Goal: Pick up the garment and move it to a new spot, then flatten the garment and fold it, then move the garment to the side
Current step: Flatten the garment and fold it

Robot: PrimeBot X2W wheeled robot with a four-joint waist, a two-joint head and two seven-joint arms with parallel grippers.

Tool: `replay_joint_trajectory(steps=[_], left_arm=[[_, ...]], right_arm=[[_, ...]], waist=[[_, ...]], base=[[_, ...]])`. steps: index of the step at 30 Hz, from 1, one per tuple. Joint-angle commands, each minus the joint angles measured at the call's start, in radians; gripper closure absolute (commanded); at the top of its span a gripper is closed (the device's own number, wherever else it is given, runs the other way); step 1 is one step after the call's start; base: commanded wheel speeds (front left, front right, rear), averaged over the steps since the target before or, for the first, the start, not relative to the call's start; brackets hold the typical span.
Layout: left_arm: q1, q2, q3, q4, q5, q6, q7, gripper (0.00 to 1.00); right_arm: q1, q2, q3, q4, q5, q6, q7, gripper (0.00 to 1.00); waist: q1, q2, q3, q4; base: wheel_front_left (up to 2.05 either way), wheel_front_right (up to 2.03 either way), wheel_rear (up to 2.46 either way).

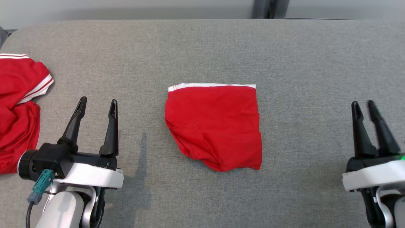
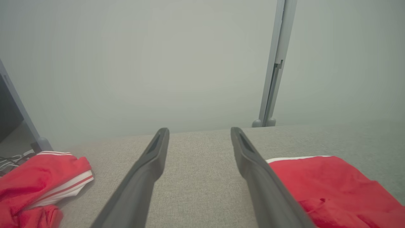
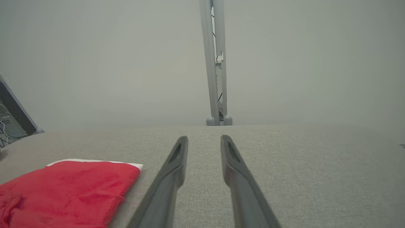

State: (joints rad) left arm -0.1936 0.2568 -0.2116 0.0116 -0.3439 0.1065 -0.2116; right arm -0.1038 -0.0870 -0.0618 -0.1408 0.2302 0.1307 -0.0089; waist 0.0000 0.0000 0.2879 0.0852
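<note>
**Grey table (image 1: 202, 47), red garment (image 1: 215, 126) folded at centre**

Pale wall (image 2: 126, 63) behind. Far left: crumpled red cloth (image 1: 15, 110) with white stripes, lying at the table's edge. Next, left gripper (image 1: 98, 100), spread wide, empty, over bare grey fabric. Centre: garment, plain red, folded to a rough square, white band along the far edge, near edge rumpled; lying flat between both grippers, well apart from each. Far right: right gripper (image 1: 363, 104), parted more narrowly, gripping nothing.

L gripper (image 1: 98, 101) spread wide, R gripper (image 1: 362, 103) narrower
</note>
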Motion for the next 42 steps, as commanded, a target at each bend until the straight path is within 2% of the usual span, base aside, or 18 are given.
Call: replay_joint_trajectory(steps=[1,5,14,15,24,29,37,42], left_arm=[[-0.017,0.002,0.001,0.002,-0.003,0.001,-0.005,0.0],[-0.026,-0.002,-0.002,0.007,-0.008,-0.002,-0.012,0.0],[-0.047,-0.031,-0.011,0.032,-0.016,-0.006,-0.029,0.0],[-0.047,-0.031,-0.011,0.032,-0.016,-0.006,-0.029,0.0],[-0.063,-0.064,-0.021,0.065,-0.024,-0.021,-0.046,0.0],[-0.064,-0.069,-0.015,0.08,-0.023,-0.027,-0.05,0.0],[-0.062,-0.075,-0.002,0.086,-0.013,-0.032,-0.052,0.0],[-0.062,-0.075,0.004,0.085,-0.007,-0.034,-0.053,0.0]], right_arm=[[-0.026,-0.014,0.014,0.009,0.003,0.0,0.006,1.0],[-0.072,-0.045,0.127,0.039,0.013,0.0,0.03,1.0],[-0.236,-0.099,0.466,0.179,0.089,0.0,0.073,1.0],[-0.236,-0.099,0.466,0.179,0.089,0.0,0.073,1.0],[-0.391,-0.107,0.677,0.405,0.178,0.0,0.062,1.0],[-0.444,-0.111,0.774,0.484,0.231,0.0,0.064,1.0],[-0.46,-0.137,0.939,0.491,0.287,0.0,0.055,1.0],[-0.432,-0.154,0.998,0.473,0.289,0.0,0.054,1.0]], waist=[[0.0,0.0,0.005,0.007],[0.0,0.0,0.017,0.026],[0.0,0.0,0.042,0.099],[0.0,0.0,0.042,0.099],[0.0,0.0,0.058,0.166],[0.0,0.0,0.058,0.179],[0.0,0.0,0.051,0.166],[0.0,0.0,0.046,0.152]], base=[[0.0,0.0,0.0],[0.0,0.0,0.0],[0.0,0.0,0.0],[0.0,0.0,0.0],[0.0,0.0,0.0],[0.0,0.0,0.0],[0.0,0.0,0.0],[0.0,0.0,0.0]])
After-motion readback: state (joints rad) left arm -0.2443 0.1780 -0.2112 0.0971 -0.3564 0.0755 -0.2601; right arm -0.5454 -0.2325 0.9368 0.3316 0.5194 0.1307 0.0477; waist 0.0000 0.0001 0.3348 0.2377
